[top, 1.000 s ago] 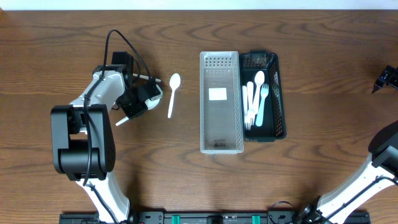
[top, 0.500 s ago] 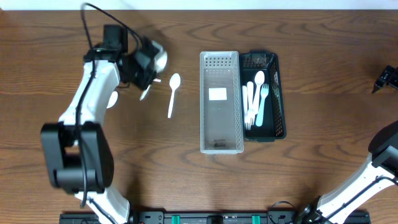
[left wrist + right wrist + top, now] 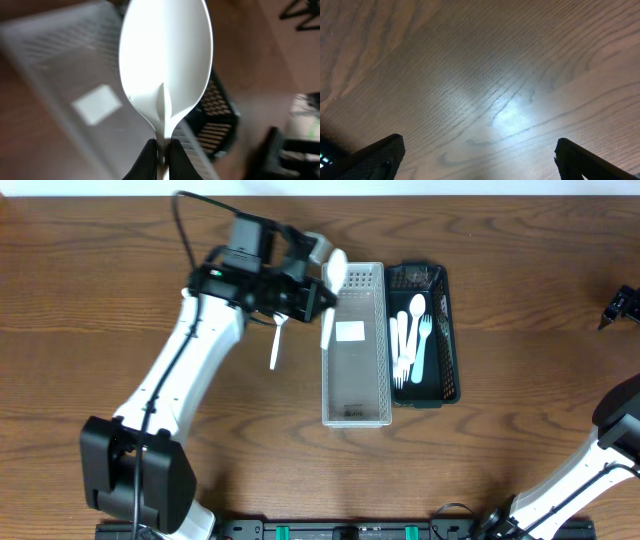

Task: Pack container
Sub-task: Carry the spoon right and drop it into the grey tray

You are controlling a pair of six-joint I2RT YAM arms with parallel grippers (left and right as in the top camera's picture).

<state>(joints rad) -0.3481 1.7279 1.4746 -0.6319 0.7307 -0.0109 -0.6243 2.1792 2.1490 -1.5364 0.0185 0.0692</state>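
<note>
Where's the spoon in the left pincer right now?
Overhead, the spoon sits in the left pincer above the clear tray's left rim, near its far end.

This looks like a robotics lab or test bench, not a home. 2 white-and-black arms, the left arm (image 3: 190, 370) and the right arm (image 3: 600, 460), rise from a black rail (image 3: 340, 532) along the front edge of a wood-grain desk (image 3: 520, 430). On it sit plain props: a clear bin (image 3: 355, 385) and a dark basket (image 3: 452, 370) of white plastic cutlery (image 3: 418, 340). Beyond the desk, the left wrist view shows blurred black stand legs (image 3: 300, 10).
</note>
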